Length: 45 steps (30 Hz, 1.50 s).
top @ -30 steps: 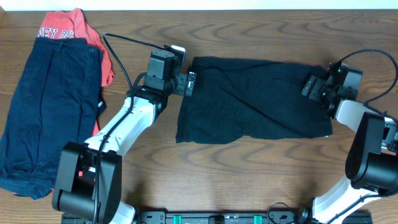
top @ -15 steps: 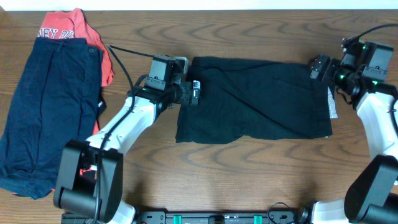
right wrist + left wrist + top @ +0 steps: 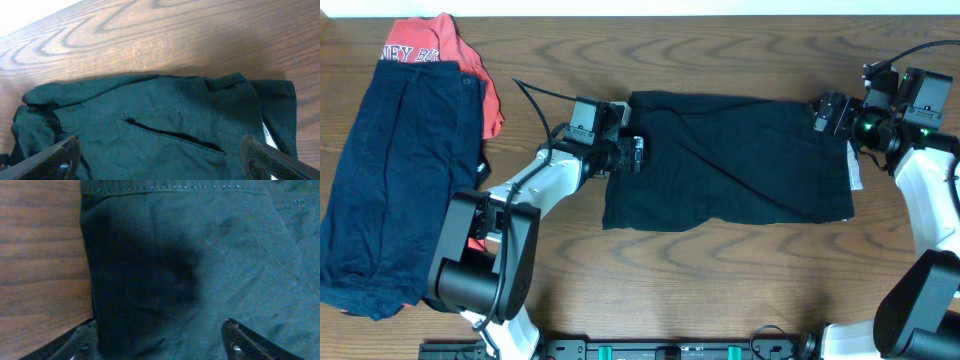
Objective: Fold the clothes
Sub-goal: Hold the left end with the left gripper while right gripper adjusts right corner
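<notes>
Plain black fabric garment lies spread flat and roughly rectangular on the brown wood-grain table, mid-table, an arm at each short end

- Left gripper sits low over the garment's left edge. The wrist view shows its fingertips set wide apart and straddling the cloth where it meets bare wood. Unclenched, nothing pinched yet. My guess is it's lined up to bite this edge
- Right gripper hangs at the far top-right corner, fingers spread wide and empty. It looks poised above the corner, not on it
- With one arm at each end, a fold lengthwise or end-to-end seems the intent. I can't tell which

Texture:
- The black cloth is matte woven stuff, soft, with shallow diagonal creases
- A stitched hem runs along the top in the left wrist view
- A slit pocket with a seam above it shows in the right wrist view
- A pale grey strip peeks out at the right edge

Other clothes:
- Navy-blue shorts lie long and flat at far left, well apart from the black piece
- They overlap a coral-red lettered tee, which looks rumpled where it sticks out
- Both are untouched by either arm
</notes>
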### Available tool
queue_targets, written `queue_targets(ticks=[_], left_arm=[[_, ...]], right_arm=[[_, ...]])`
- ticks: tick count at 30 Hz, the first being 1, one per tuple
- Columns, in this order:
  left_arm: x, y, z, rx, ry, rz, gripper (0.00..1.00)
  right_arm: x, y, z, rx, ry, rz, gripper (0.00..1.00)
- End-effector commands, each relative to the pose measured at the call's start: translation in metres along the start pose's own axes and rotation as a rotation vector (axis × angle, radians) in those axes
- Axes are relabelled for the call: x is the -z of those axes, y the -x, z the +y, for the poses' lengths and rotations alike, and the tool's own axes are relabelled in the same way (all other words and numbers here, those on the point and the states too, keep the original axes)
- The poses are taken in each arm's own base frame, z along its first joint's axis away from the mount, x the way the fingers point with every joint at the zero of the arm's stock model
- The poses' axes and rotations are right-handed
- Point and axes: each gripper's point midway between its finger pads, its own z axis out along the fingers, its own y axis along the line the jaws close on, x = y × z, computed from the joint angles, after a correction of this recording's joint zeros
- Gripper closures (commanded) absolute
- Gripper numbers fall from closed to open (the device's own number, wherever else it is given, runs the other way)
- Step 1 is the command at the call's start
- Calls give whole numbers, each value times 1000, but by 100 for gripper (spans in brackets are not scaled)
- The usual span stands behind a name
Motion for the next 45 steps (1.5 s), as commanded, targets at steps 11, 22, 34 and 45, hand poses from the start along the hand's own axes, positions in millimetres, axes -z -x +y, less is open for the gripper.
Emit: queue_targets(ticks=[11,22,34,45], left_arm=[[-30,-13,13,117,5,49,51],[-33,-11,13,121,3,39,60],[-34,-12,14,122,4,42,60],[-34,-12,14,122,4,42,60]], right_arm=[[8,2,-51,48,-240,-9,1],[-2,-10,-89,7,-309,39,1],[-51,-64,-122,-62,-317,214,1],[-72,-90,-131,-109,-284,283,1]])
